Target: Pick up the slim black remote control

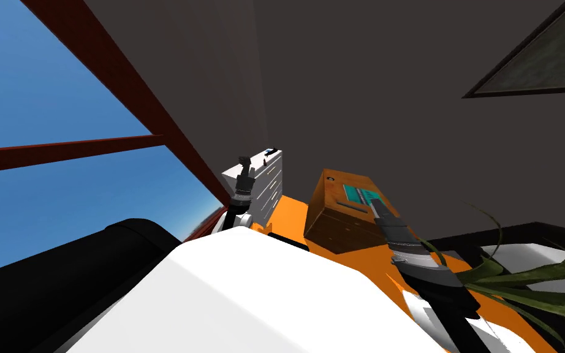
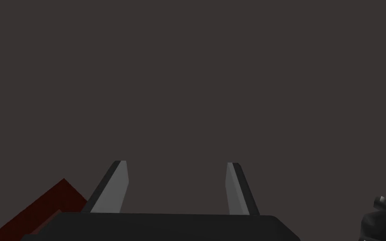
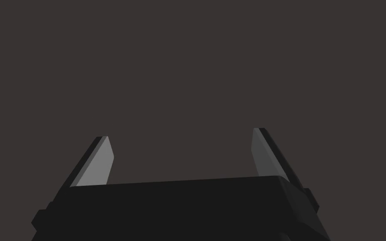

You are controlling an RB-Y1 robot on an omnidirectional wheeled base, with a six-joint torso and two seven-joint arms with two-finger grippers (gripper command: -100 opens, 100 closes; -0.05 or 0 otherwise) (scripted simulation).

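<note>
A slim dark bar, the remote control point(image 1: 350, 205), lies on top of a brown wooden cabinet point(image 1: 336, 227), next to a flat teal item point(image 1: 361, 194). My right gripper point(image 1: 375, 204) is raised in the air, still short of the cabinet, its arm reaching in from the lower right. In the right wrist view the right gripper point(image 3: 181, 144) stands open, empty, facing a flat dark grey wall. My left gripper point(image 1: 244, 161) is raised in front of a white drawer unit point(image 1: 270, 178). Its wrist view shows the left gripper point(image 2: 176, 169) open with nothing between the fingers.
The cabinet and drawer unit stand on an orange floor point(image 1: 290, 214) against the dark grey wall. A green plant point(image 1: 520, 282) spreads at the right. A black rounded body point(image 1: 91, 263) lies at the left under a window with a red-brown frame point(image 1: 140, 104).
</note>
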